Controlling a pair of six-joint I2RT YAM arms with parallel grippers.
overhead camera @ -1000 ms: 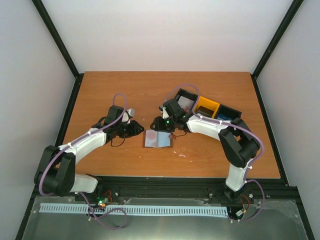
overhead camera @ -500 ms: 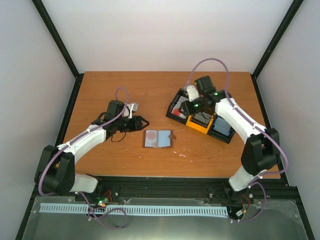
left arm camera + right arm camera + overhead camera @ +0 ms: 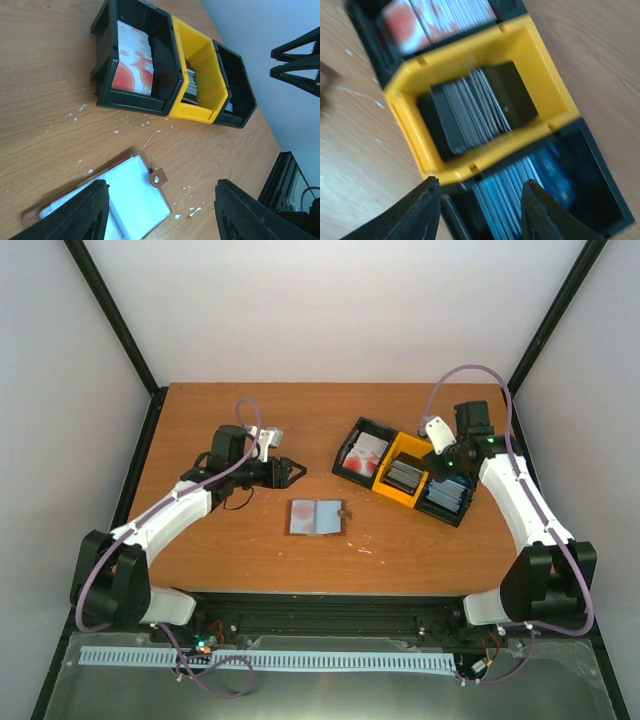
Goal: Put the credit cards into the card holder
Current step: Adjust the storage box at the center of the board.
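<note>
- Over the left half of the bench (image 3: 200, 410), the left gripper (image 3: 290, 471) hangs above the wood with its jaws spread apart and nothing between them.
- Midway between the bench's left and right edges, closer to the near edge, we see the card holder (image 3: 316, 517) lying open and flat, pale lining up, its snap tab (image 3: 347, 512) pointing towards the right edge.
- Right of the middle, three bins sit touching in a slanted row. The first black bin (image 3: 352, 435) holds white and red credit cards (image 3: 362, 453). The yellow bin (image 3: 412, 443) holds dark grey cards (image 3: 404, 476). The second black bin (image 3: 452, 521) holds blue cards (image 3: 446, 497).
- Nearest the right edge, the right gripper (image 3: 480, 181) hovers over the yellow bin, its jaws parted and gripping nothing.
</note>
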